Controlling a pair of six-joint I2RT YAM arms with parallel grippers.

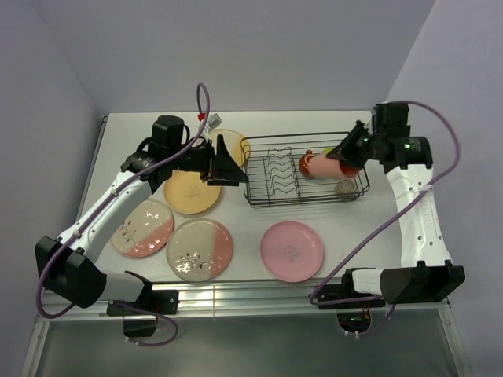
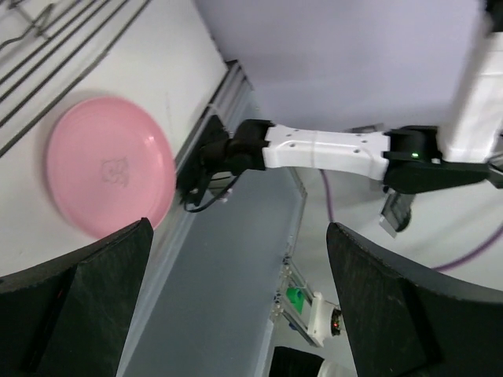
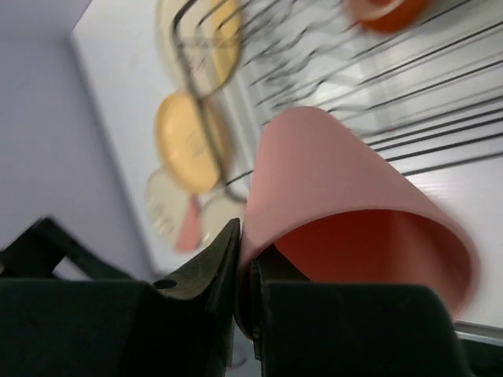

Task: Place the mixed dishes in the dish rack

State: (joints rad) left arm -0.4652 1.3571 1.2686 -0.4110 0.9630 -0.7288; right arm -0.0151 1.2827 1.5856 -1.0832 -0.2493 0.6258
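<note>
Tightly on tumbler point(image 3: 338, 181) rim (right gripper point(image 3: 245, 239))

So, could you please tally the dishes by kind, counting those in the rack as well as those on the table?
Plates: 4 (pink plate, yellow-orange plate, left cream-and-pink plate, right cream-and-pink plate)
Pale yellow dish, half hidden, plate or bowl unclear: 1
Dark red mug: 1
Salmon-pink tumbler: 1
Small greenish cup: 1
Small grey cup: 1
Total: 9
</note>
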